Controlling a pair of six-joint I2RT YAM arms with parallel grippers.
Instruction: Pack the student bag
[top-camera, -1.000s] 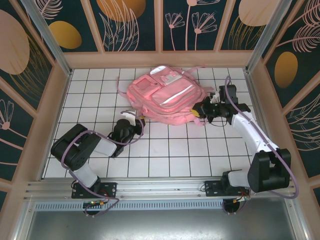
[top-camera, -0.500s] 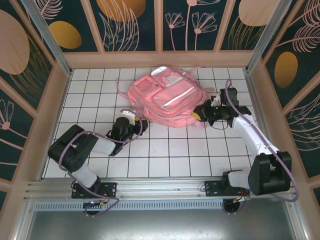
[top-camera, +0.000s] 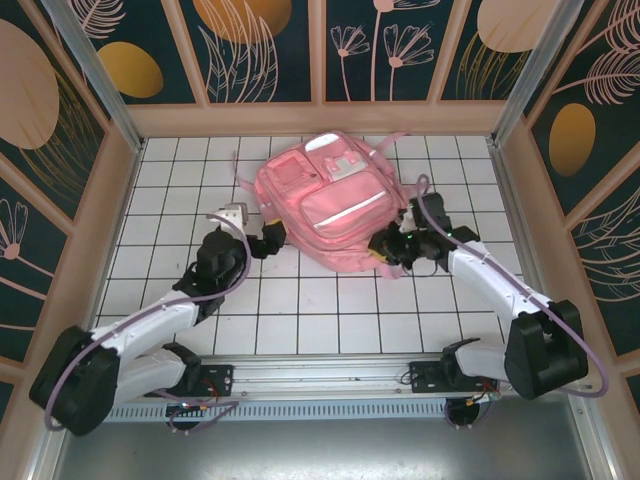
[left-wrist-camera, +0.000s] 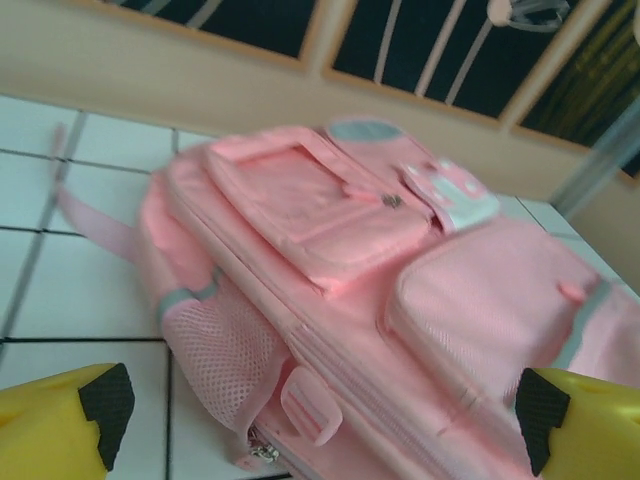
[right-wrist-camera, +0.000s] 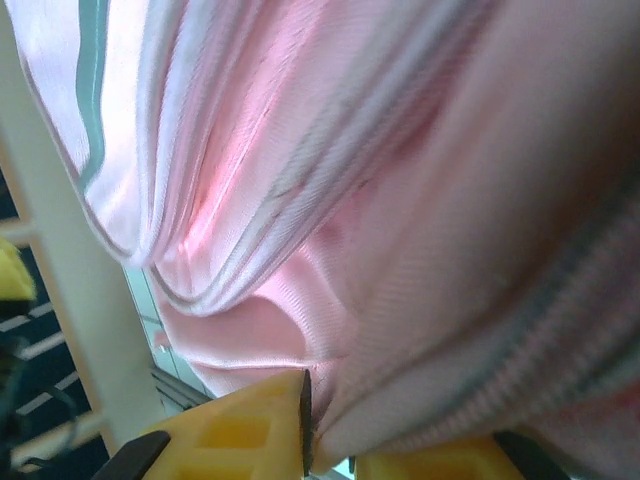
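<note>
Right gripper nearer student bag (top-camera: 330, 200), white tiled table (top-camera: 330, 310), floral walls (top-camera: 260, 50)

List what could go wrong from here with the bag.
1. The right gripper has a fold of the student bag between nearly closed fingers; pulling away could drag or bunch the bag.
2. The left gripper stands wide open at the bag's corner; closing here might catch the mesh pocket rather than the zipper pull.
</note>
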